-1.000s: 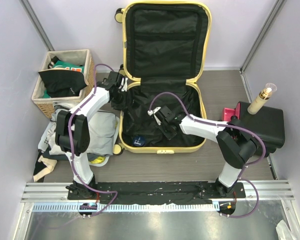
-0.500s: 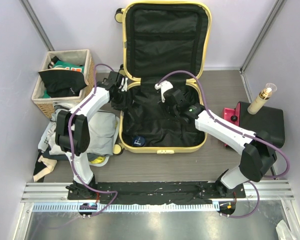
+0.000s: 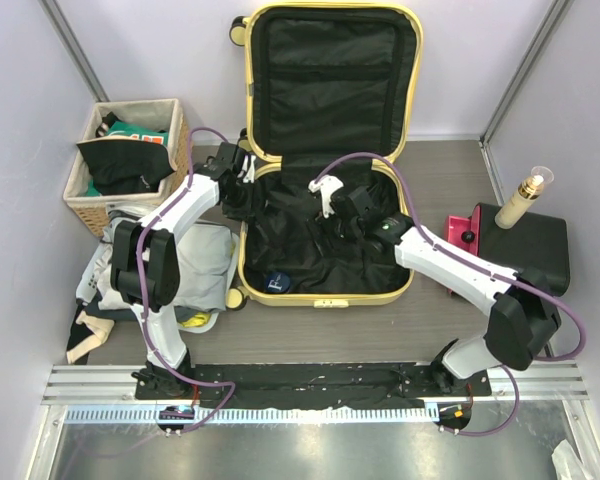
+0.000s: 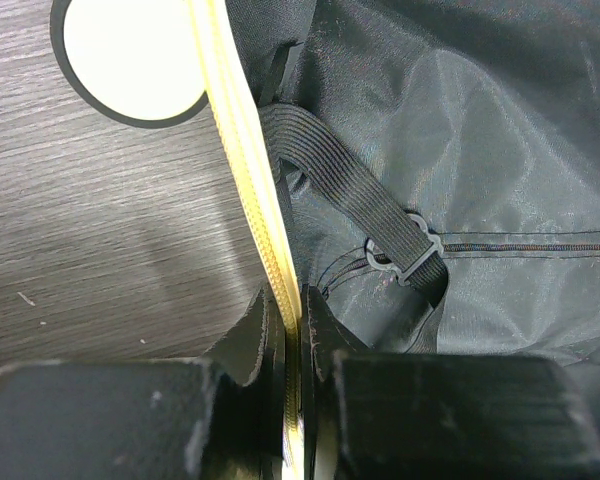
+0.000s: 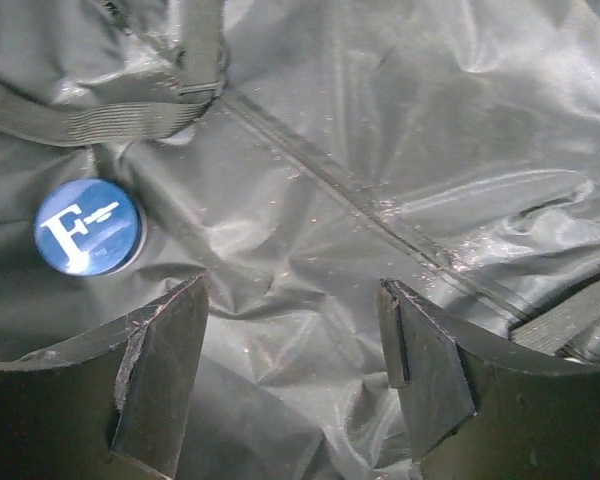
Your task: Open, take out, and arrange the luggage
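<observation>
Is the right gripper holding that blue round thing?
No, the right gripper is open, and the blue disc lies apart on the lining.

Left end effector clamped tight, right end effector spread wide.

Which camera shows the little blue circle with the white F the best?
The right wrist camera: the blue circle looks big and sharp, so the F is readable. The top camera shows only a small dot inside the suitcase. The left wrist camera misses it.
</observation>
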